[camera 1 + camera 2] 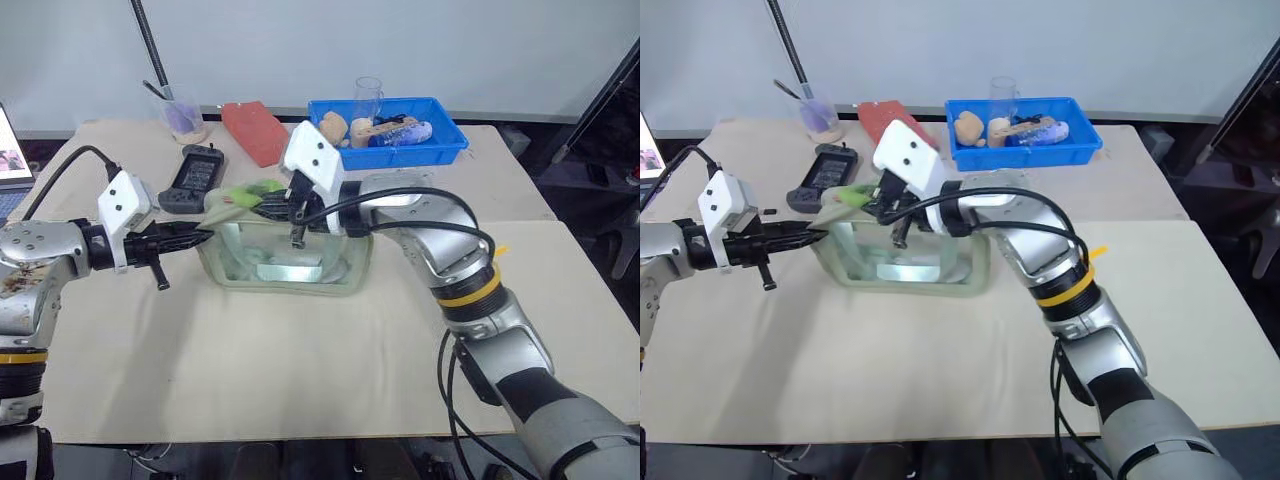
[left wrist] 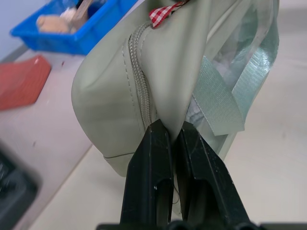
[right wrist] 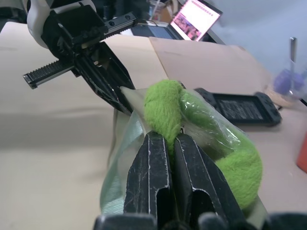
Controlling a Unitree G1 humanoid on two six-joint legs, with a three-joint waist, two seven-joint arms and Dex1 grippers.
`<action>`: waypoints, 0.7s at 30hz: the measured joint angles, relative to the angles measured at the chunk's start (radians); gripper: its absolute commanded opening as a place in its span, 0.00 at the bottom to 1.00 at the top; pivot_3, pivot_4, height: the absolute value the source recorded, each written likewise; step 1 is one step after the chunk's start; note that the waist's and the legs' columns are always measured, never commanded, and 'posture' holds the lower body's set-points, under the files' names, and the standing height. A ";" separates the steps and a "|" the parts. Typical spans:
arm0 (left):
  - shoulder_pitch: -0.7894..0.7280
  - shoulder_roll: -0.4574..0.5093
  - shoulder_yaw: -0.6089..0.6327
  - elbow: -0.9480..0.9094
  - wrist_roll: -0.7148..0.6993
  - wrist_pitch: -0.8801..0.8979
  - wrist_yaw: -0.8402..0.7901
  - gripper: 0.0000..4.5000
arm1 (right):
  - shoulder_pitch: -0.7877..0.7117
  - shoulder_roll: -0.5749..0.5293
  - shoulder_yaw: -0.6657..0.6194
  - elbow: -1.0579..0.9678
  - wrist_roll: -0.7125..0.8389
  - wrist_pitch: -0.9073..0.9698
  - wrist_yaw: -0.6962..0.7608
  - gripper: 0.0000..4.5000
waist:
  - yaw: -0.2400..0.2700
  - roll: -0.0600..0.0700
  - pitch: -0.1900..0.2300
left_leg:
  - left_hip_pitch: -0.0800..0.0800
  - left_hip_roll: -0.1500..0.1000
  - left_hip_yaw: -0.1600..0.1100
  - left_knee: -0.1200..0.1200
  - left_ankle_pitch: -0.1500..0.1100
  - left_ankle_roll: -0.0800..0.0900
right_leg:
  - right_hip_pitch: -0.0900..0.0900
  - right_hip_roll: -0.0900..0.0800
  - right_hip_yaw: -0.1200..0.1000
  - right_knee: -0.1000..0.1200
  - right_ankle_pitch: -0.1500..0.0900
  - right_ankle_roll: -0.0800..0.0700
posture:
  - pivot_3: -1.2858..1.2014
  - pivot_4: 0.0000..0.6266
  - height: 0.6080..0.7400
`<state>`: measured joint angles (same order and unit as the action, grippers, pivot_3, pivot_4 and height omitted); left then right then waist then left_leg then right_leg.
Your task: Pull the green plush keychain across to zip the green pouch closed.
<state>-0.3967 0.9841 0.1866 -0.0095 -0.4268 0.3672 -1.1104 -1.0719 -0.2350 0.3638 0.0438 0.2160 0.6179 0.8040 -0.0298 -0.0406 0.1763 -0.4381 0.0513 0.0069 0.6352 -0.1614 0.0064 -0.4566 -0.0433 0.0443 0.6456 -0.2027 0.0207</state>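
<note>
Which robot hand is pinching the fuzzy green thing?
The right gripper: its fingers are shut on the keychain. The left gripper pinches the pouch's end instead.

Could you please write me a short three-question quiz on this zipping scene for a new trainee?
1. True or false: the left gripper is pinching the end of the green pouch.
2. What is the right gripper shut on?
A. the green plush keychain
B. the blue bin
C. the black remote
3. Fill in: the red object lies on the table beside the blue ____.

Key: 1 true; 2 A; 3 bin.
</note>
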 measured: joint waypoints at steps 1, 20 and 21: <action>0.017 0.000 0.007 -0.003 -0.001 -0.001 0.001 0.00 | 0.000 0.006 0.008 0.010 -0.003 -0.012 0.000 0.01 | 0.001 0.000 0.000 | 0.000 0.000 0.000 0.000 0.000 0.000 | 0.000 0.000 0.000 0.000 0.000 0.000 | 0.52 0.24 1.00; 0.080 0.000 0.034 -0.050 -0.001 -0.019 0.036 0.00 | -0.012 0.054 0.011 0.062 -0.039 -0.089 0.021 0.48 | 0.000 0.000 0.000 | 0.001 0.000 0.000 0.000 0.000 0.000 | 0.000 0.000 0.000 0.001 0.000 0.000 | 0.52 0.24 1.00; 0.079 0.000 0.033 -0.050 -0.001 -0.019 0.036 0.00 | -0.013 0.056 0.011 0.068 -0.042 -0.090 0.021 0.48 | 0.000 0.000 0.000 | 0.001 0.000 0.000 0.000 0.000 0.000 | 0.000 0.000 0.000 0.001 0.000 0.000 | 0.52 0.24 1.00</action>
<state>-0.3173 0.9841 0.2201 -0.0594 -0.4277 0.3484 -1.0744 -1.0850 -0.1790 0.3751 0.1115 0.1744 0.5279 0.8247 -0.0300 -0.0405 0.1762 -0.4374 0.0516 0.0069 0.6352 -0.1614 0.0063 -0.4565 -0.0432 0.0441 0.6462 -0.2027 0.0203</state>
